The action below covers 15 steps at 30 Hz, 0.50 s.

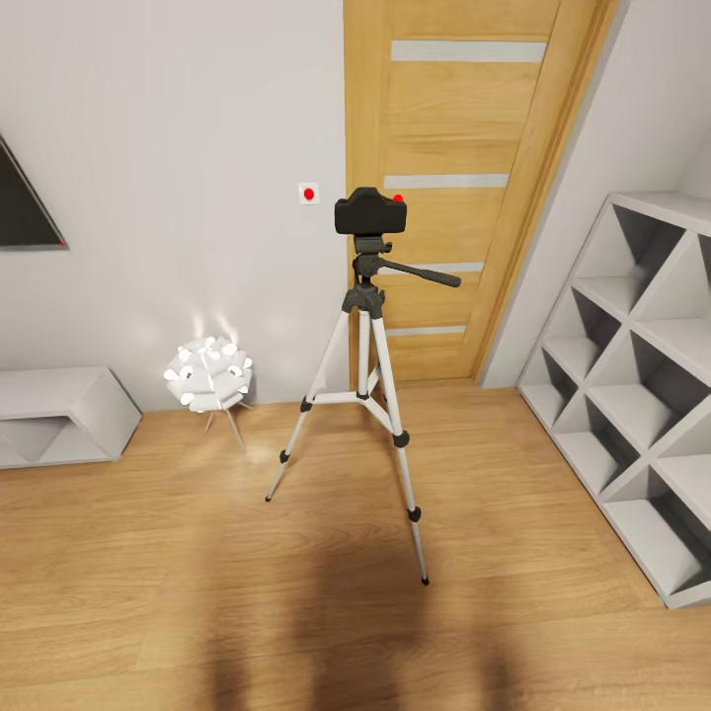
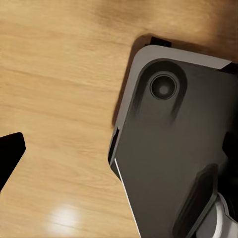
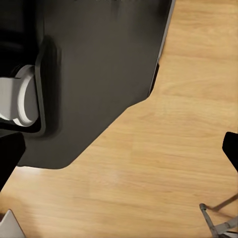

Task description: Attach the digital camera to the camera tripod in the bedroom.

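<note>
Nearest, each wrist view takes in the robot's dark base point(image 2: 178, 158) over the plank floor point(image 1: 197, 592), with both black fingertips of each claw point(image 3: 231, 148) at opposite edges, so both claws are wide open. Beyond the base the tripod point(image 1: 365, 395) stands on the floor, and the camera point(image 1: 370, 212) is seated level on its head, in front of the door point(image 1: 464, 188). The attachment is judged done; the tripod's legs are best left unbumped.
</note>
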{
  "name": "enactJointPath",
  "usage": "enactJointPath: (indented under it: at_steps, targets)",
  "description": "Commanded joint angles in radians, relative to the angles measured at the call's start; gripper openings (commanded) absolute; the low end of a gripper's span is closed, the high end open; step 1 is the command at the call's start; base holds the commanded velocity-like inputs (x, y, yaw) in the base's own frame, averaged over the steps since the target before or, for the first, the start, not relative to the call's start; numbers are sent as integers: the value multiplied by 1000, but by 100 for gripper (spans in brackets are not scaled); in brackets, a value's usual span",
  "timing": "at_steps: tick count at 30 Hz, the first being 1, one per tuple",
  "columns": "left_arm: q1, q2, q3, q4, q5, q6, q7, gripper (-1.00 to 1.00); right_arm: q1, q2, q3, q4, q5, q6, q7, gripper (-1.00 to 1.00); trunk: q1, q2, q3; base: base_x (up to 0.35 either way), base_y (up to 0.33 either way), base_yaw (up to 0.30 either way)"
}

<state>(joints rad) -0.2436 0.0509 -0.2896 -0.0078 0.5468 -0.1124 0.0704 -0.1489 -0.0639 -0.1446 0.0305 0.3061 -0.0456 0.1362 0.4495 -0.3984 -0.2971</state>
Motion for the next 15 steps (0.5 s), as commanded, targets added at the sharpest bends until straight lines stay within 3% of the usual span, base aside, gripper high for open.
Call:
enactJointPath:
  at_steps: [1, 15]
  targets:
    - [0, 0, -9, 0, 6, -2, 3, 100, -1, -1, -8, 3, 7, -5, 2, 100, 0, -2, -2, 0, 0, 0]
    - [0, 0, -7, -1, 8, -4, 3, 100, -1, -2, -8, 3, 3, -4, 2, 100, 0, -2, -2, 0, 0, 0]
